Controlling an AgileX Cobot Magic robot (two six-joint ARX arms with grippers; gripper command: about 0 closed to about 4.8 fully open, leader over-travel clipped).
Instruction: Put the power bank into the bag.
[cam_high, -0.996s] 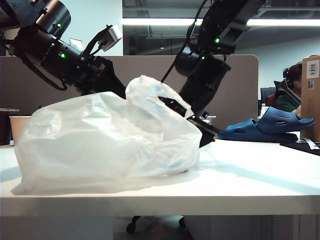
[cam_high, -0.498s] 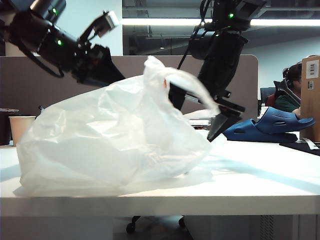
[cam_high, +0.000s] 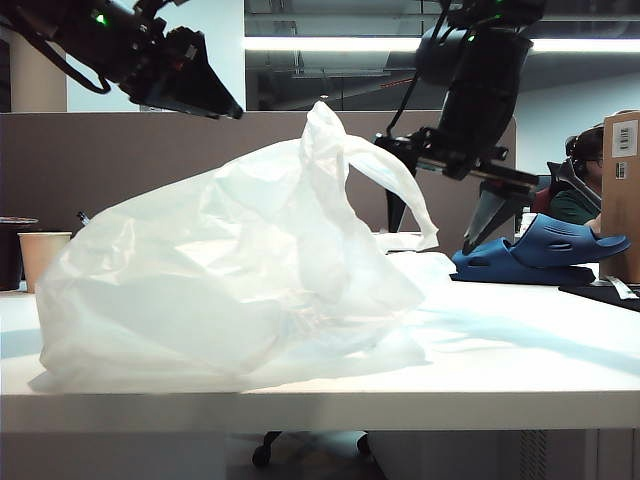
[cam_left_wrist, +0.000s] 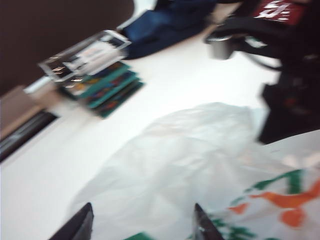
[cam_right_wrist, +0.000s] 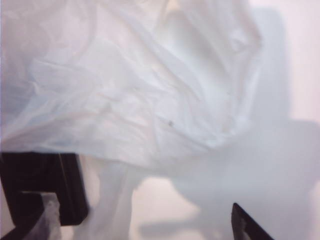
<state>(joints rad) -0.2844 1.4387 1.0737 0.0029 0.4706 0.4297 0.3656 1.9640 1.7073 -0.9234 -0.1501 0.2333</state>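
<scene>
Both grippers rose; bag (cam_high: 230, 280) lies below left gripper (cam_left_wrist: 140, 222), right gripper (cam_high: 445, 190).

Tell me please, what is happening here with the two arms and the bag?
The white bag sits crumpled on the table, one handle standing up. Both arms are raised above it. The left gripper hangs over the bag with its jaws apart, holding nothing. The right gripper, jaws wide, is beside the bag's loop handle, near the blue clog; a whitish scrap seems stuck on one of its fingers. No power bank is in sight, so I cannot tell if it is inside.
</scene>
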